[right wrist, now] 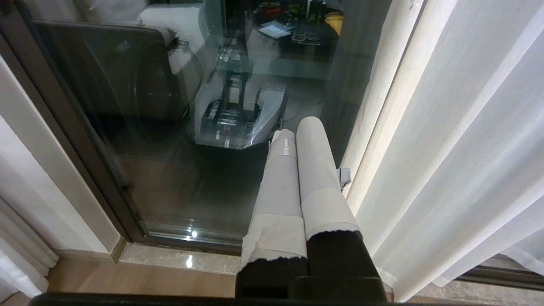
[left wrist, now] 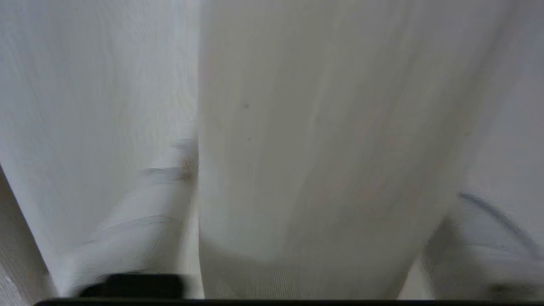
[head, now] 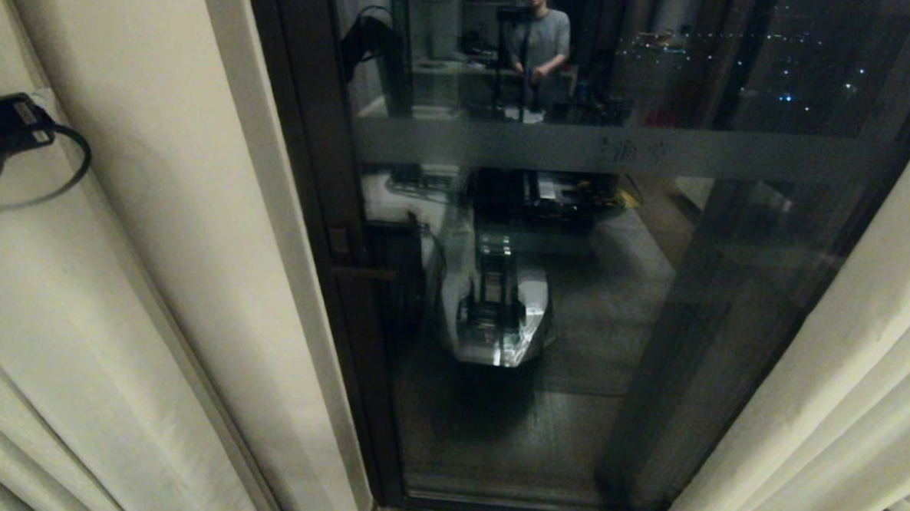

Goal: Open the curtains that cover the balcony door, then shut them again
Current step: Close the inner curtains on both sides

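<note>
Night-dark balcony door (head: 576, 291) stands uncovered, curtains (head: 155, 273) parted: opening done, closing left. Left gripper (left wrist: 310, 191) spread around curtain fold; right gripper (right wrist: 299, 170) clenched, idle.

A lived-in room at night: floor-length cream-white pleated fabric curtains (head: 155, 273) flank a tall dark-framed glass balcony door (head: 546, 290). Its panes mirror a cluttered desk (head: 463, 68), a standing person (head: 541, 36), and distant city lights (head: 800, 86).

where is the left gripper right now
The left gripper is up against the left curtain, far left in the head view beside the balcony door. In the left wrist view its fingers straddle a thick fold of that fabric.
</note>
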Robot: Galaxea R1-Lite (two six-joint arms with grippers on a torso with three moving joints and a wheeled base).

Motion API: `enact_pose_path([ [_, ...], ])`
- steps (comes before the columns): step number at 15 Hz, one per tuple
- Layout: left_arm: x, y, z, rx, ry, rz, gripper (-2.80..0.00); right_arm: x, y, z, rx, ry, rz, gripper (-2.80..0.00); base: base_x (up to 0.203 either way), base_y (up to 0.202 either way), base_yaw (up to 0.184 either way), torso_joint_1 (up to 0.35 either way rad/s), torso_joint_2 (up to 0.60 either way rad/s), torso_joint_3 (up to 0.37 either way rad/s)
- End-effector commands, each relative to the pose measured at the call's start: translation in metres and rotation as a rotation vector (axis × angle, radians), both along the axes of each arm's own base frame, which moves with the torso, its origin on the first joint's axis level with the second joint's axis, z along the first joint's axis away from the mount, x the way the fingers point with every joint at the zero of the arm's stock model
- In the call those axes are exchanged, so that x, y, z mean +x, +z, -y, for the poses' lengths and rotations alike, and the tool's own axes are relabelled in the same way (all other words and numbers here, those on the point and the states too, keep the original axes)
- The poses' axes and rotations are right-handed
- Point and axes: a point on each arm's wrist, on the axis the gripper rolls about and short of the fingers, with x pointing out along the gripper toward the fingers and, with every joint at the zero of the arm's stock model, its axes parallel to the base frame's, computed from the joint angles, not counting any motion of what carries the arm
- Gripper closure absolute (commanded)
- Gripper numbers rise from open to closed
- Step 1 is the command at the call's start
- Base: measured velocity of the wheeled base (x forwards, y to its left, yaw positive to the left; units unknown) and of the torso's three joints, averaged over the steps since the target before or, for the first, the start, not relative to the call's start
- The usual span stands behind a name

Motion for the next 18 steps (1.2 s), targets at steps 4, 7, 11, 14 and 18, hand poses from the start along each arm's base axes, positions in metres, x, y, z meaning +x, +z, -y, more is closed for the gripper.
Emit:
enact_pose_path([
  [4,0.001,0.004,0.000,0.030,-0.022,0.073,0.00,0.000,0.000,0.000,0.000,0.000,-0.001,0.00,0.000,0.000,0.000,0.000,0.00,0.000],
  [7,-0.002,0.007,0.000,0.036,-0.024,0.083,0.00,0.000,0.000,0.000,0.000,0.000,-0.001,0.00,0.000,0.000,0.000,0.000,0.00,0.000],
  [11,-0.006,0.016,0.002,0.055,-0.028,0.128,0.00,0.000,0.000,0.000,0.000,0.000,-0.001,0.00,0.000,0.000,0.000,0.000,0.00,0.000],
  [14,-0.019,0.021,0.008,0.067,-0.071,0.132,0.00,0.000,0.000,0.000,0.000,0.000,-0.002,0.00,0.000,0.000,0.000,0.000,0.00,0.000],
  [18,-0.034,0.028,0.018,0.083,-0.130,0.139,0.00,0.000,0.000,0.000,0.000,0.000,-0.001,0.00,0.000,0.000,0.000,0.000,0.00,0.000],
])
